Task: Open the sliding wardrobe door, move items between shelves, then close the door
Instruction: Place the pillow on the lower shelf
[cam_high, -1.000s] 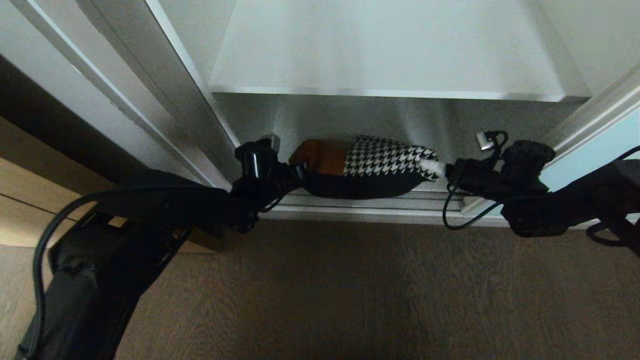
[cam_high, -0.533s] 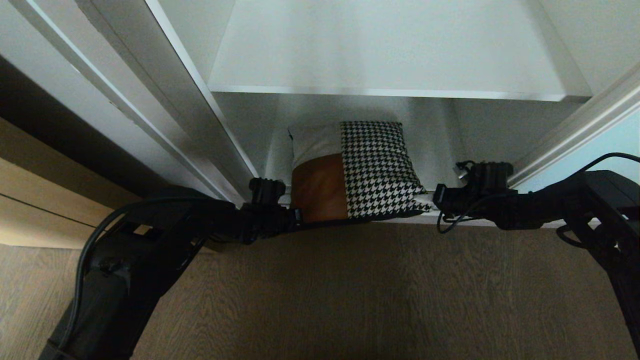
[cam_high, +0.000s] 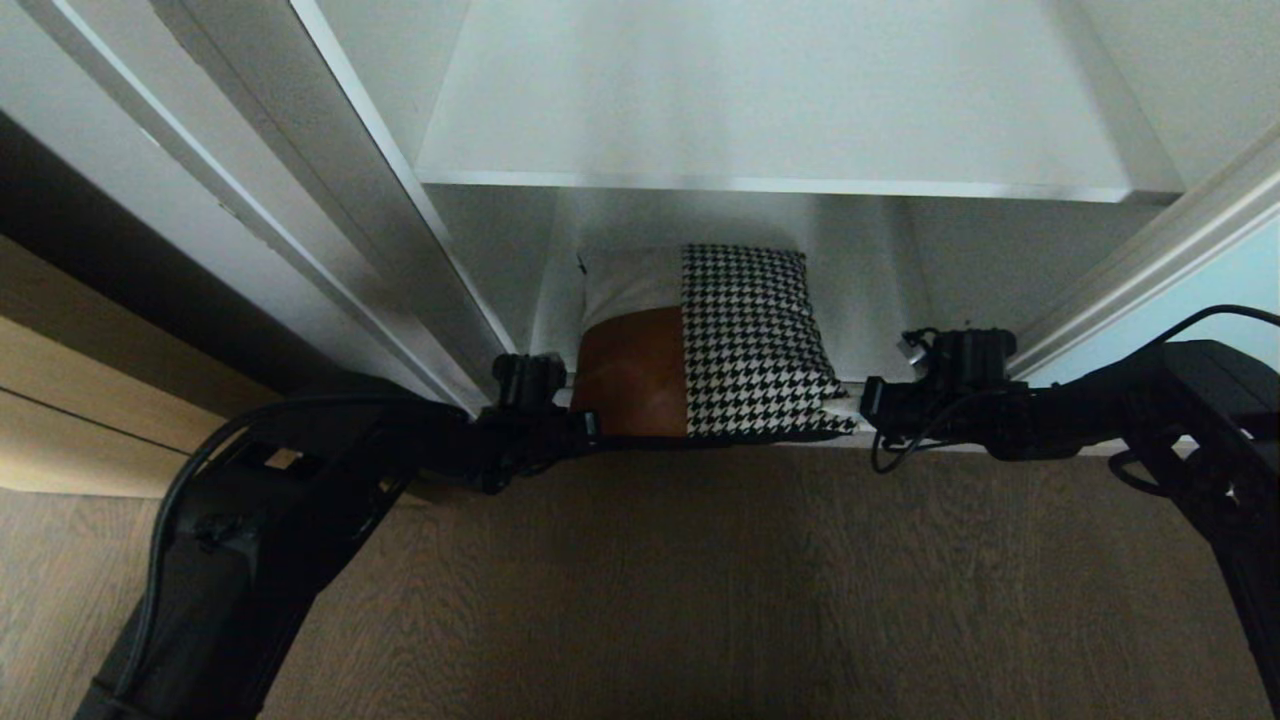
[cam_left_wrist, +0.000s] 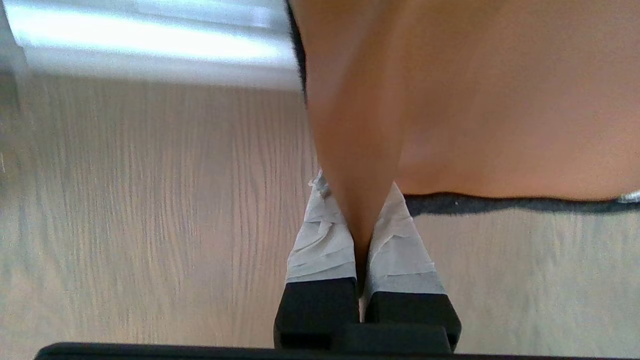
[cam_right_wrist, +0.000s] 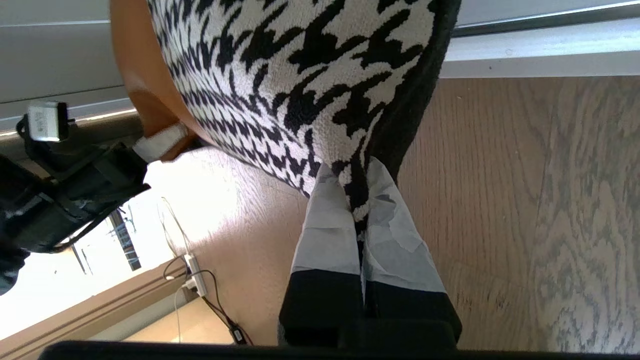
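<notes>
The cushion (cam_high: 700, 340), houndstooth, tan leather and white with black edging, lies face up under the white upper shelf (cam_high: 780, 100). Its far end reaches into the open wardrobe over a pale lower board (cam_high: 880, 300). My left gripper (cam_high: 590, 425) is shut on its near tan corner (cam_left_wrist: 475, 100). The left gripper's (cam_left_wrist: 356, 182) taped fingers pinch the leather there. My right gripper (cam_high: 865, 405) is shut on the near houndstooth corner (cam_right_wrist: 300, 60). Black edging sits between the right gripper's (cam_right_wrist: 352, 167) fingers. The aqua sliding door (cam_high: 1240, 270) stands at the right.
Silver wardrobe frames (cam_high: 330, 200) slant down the left side. Brown wood floor (cam_high: 700, 580) fills the foreground before the threshold rail (cam_right_wrist: 540, 60). A power strip with cables (cam_right_wrist: 195, 280) lies on the floor off to the left arm's side.
Both grippers have come down and nearer to me with the cushion. It has tipped from edge-on to face up, so its patterned top now shows.
</notes>
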